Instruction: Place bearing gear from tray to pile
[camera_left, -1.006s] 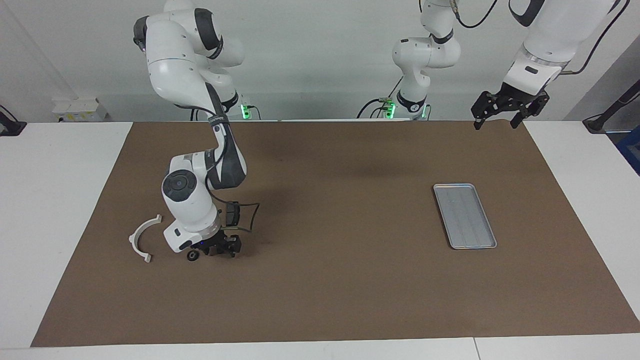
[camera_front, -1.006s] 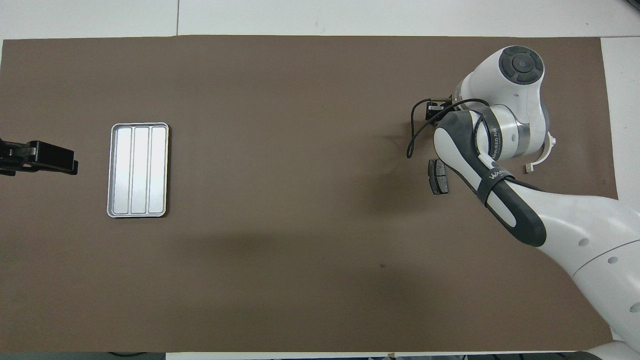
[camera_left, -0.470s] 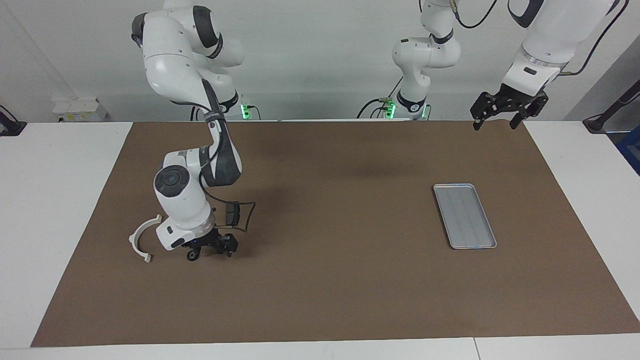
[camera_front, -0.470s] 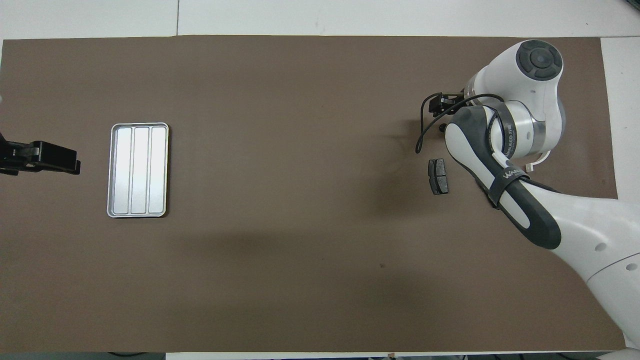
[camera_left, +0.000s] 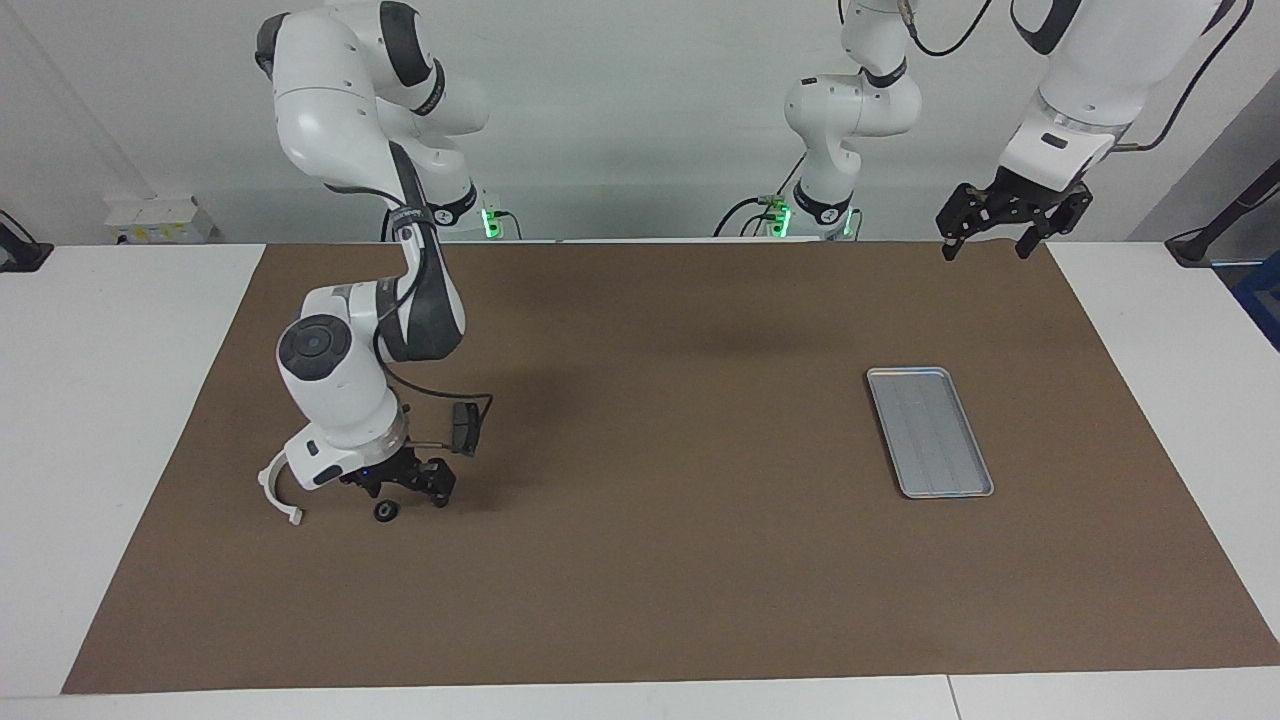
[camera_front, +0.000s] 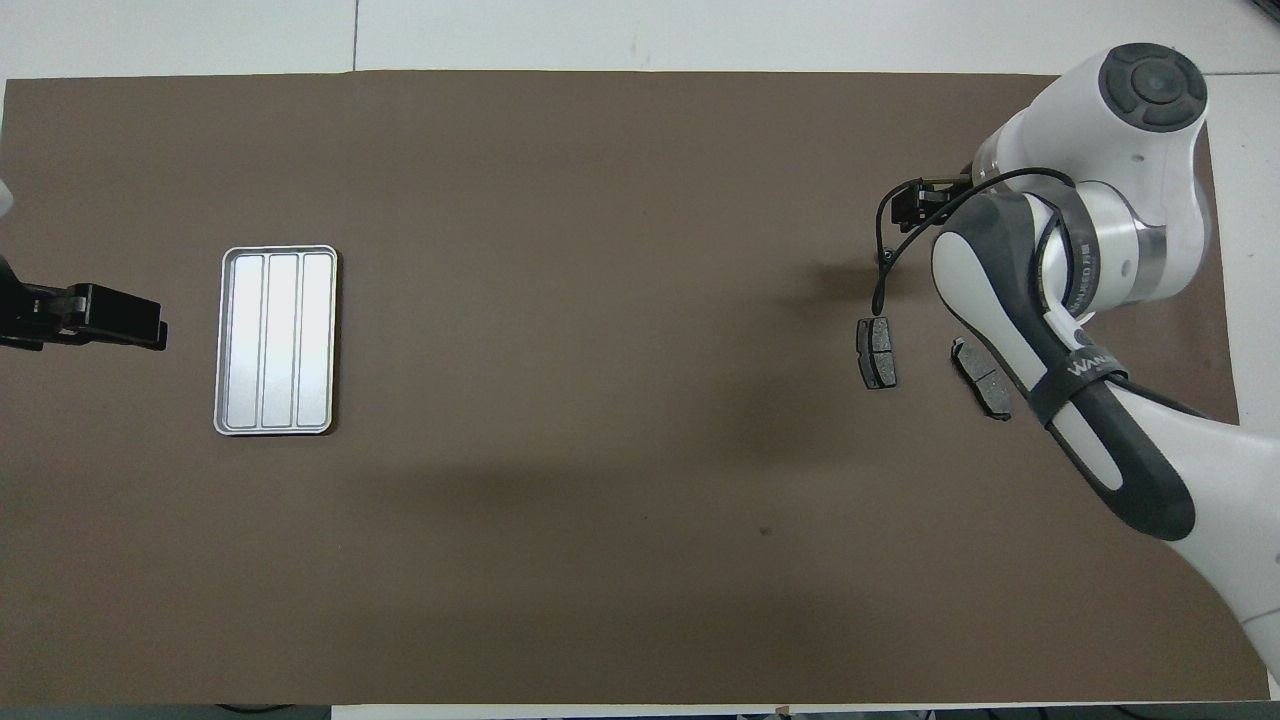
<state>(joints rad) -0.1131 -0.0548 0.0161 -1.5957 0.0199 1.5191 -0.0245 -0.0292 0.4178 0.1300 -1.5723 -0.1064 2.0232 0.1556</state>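
Note:
The bearing gear (camera_left: 385, 511), a small dark ring, lies loose on the brown mat at the right arm's end. Just above it hovers my right gripper (camera_left: 398, 489), open and holding nothing. Beside the gear lies the pile: a white half-ring bracket (camera_left: 272, 487) and two dark brake pads (camera_front: 876, 352) (camera_front: 982, 378). The silver tray (camera_left: 930, 432) (camera_front: 275, 340) sits bare at the left arm's end. My left gripper (camera_left: 985, 245) (camera_front: 152, 332) waits open, high over the mat's edge by the tray. In the overhead view the right arm hides the gear and the bracket.
The brown mat (camera_left: 680, 560) covers most of the white table. A black cable (camera_front: 880, 260) loops off the right wrist above one brake pad. Both arm bases stand along the robots' edge of the table.
My right gripper has lifted off the mat and swung toward its own end of the table, leaving the gear lying there. The second brake pad has come into sight. The left arm barely moved.

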